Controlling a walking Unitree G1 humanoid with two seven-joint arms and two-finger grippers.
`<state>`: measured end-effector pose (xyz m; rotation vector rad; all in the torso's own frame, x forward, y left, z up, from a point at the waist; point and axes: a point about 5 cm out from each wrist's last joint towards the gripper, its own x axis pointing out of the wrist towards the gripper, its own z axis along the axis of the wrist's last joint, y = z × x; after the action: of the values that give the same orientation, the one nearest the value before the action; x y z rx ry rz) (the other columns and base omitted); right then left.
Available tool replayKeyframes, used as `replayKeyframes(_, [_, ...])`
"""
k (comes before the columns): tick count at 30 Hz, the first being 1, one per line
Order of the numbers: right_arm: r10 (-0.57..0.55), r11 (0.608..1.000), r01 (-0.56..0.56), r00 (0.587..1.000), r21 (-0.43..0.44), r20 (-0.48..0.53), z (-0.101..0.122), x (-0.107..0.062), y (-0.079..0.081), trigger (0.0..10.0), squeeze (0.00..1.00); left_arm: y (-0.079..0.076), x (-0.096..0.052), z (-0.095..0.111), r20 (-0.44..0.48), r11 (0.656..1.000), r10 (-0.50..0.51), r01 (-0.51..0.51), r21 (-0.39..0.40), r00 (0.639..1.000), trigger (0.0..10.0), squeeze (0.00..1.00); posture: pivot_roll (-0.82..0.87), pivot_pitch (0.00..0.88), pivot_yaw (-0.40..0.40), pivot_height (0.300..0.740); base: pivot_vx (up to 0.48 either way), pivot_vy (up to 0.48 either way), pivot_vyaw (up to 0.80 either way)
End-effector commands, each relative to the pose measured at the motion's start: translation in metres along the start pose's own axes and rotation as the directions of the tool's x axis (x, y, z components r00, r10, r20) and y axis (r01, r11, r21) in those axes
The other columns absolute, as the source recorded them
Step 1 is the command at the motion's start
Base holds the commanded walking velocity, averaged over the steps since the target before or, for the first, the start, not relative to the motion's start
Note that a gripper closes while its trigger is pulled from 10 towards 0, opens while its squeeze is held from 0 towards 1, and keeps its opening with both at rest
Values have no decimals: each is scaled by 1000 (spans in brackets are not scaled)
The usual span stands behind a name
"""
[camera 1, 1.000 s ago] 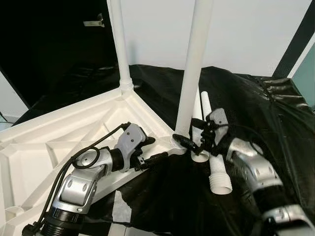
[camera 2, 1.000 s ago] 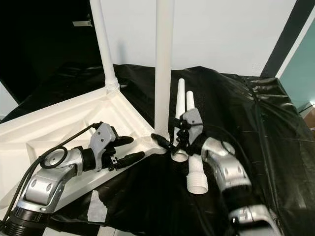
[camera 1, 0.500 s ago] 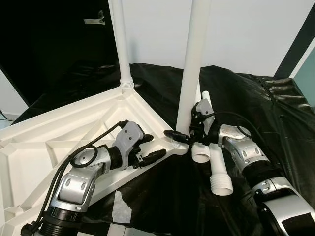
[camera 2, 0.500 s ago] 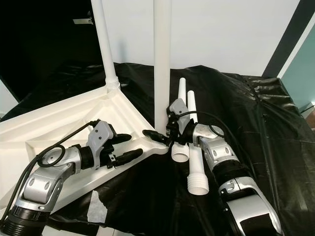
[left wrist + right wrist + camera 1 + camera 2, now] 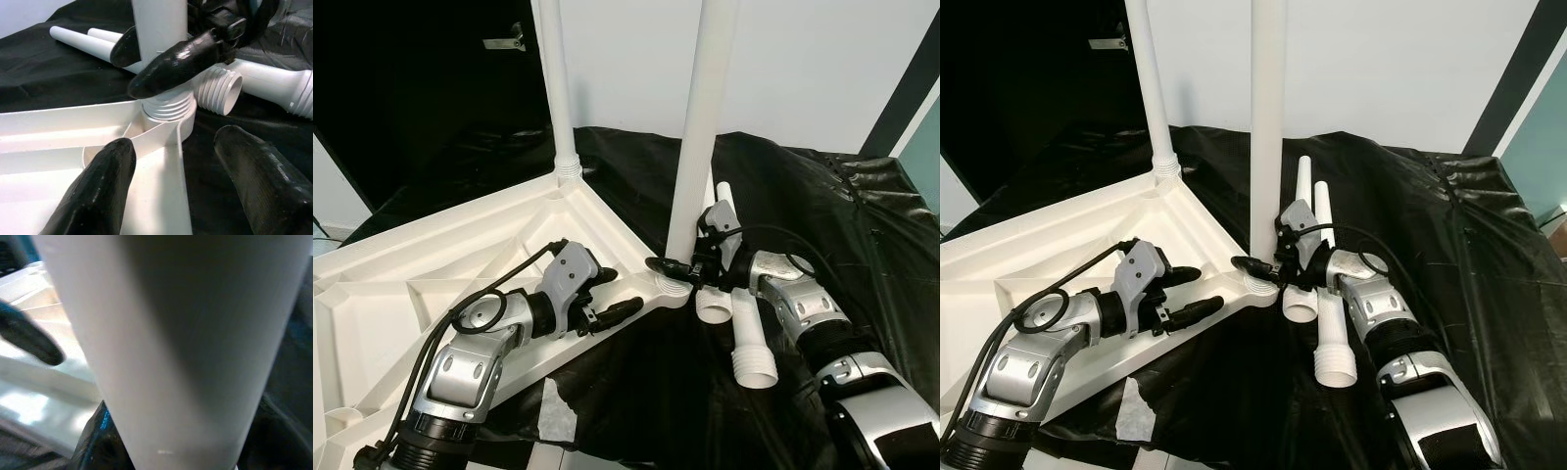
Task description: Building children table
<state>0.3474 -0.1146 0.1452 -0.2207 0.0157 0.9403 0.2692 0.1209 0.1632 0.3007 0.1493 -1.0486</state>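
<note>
A crumpled black sheet (image 5: pixel 822 206) covers the surface. Behind it stands a pale wall (image 5: pixel 822 69), with a dark diagonal strip (image 5: pixel 906 93) and a teal panel (image 5: pixel 925 147) at the right. A metal bracket (image 5: pixel 501 42) sits on the black backdrop (image 5: pixel 421 98) at the left.

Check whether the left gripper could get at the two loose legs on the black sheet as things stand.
Probably not directly: the left gripper sits over the tabletop corner, and the upright leg and right gripper stand between it and the loose legs.
</note>
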Motion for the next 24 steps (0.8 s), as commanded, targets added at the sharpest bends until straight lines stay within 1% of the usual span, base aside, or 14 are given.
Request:
replayKeyframes(1, [-96,995,98,992,21,-78,-16,-6,-2,10000,0,2,1,0,-5,998,58,-58,16,998,10000,0,48,0,-38,740,0,0,0])
replayKeyframes(2, [-161,986,164,983,35,-85,-19,-4,1,10000,0,1,2,0,-4,998,55,-55,15,998,10000,0,45,0,-37,740,0,0,0])
replayKeyframes(3, [-161,986,164,983,35,-85,-19,-4,1,10000,0,1,2,0,-4,998,55,-55,15,998,10000,0,45,0,-37,740,0,0,0])
replayKeyframes(5, [-246,965,253,964,66,-98,-23,-1,6,10000,0,-1,4,-2,-6,999,48,-48,10,999,10000,0,43,0,-38,740,0,0,0])
replayKeyframes(6, [-246,965,253,964,66,-98,-23,-1,6,10000,0,-1,4,-2,-6,999,48,-48,10,999,10000,0,43,0,-38,740,0,0,0])
replayKeyframes(9, [-378,917,388,920,97,-107,-27,6,23,10000,0,-5,5,-3,-8,999,32,-32,4,999,10000,0,42,0,-38,740,0,0,0])
replayKeyframes(10, [-378,917,388,920,97,-107,-27,6,23,10000,0,-5,5,-3,-8,999,32,-32,4,999,10000,0,42,0,-38,740,0,0,0])
replayKeyframes(14, [-445,882,458,887,112,-125,-28,10,34,10000,0,-6,6,-3,-7,1000,29,-29,3,1000,10000,0,44,0,-43,740,0,0,0])
replayKeyframes(15, [-574,793,593,804,138,-158,-29,12,44,10000,0,-7,6,-3,-7,1000,24,-24,0,1000,10000,0,46,0,-46,740,0,0,0])
replayKeyframes(17, [-574,793,593,804,138,-158,-29,12,44,10000,0,-7,6,-3,-7,1000,24,-24,0,1000,10000,0,46,0,-46,740,0,0,0])
replayKeyframes(18, [-623,735,649,760,194,-182,-29,15,57,10000,0,-8,6,-3,-8,1000,21,-21,-3,1000,10000,0,45,0,-44,740,0,0,0])
replayKeyframes(20, [-602,754,623,782,209,-160,-24,21,68,10000,0,-9,6,-3,-9,1000,17,-17,-6,1000,10000,0,39,0,-39,740,0,0,0])
replayKeyframes(23, [-603,758,619,785,206,-144,-22,21,69,10000,0,-10,7,-3,-9,1000,14,-14,-7,1000,10000,0,37,0,-39,740,0,0,0])
replayKeyframes(24, [-631,732,648,761,209,-151,-22,16,66,10000,0,-10,7,-3,-10,1000,6,-6,-5,1000,10000,0,42,0,-39,740,0,0,0])
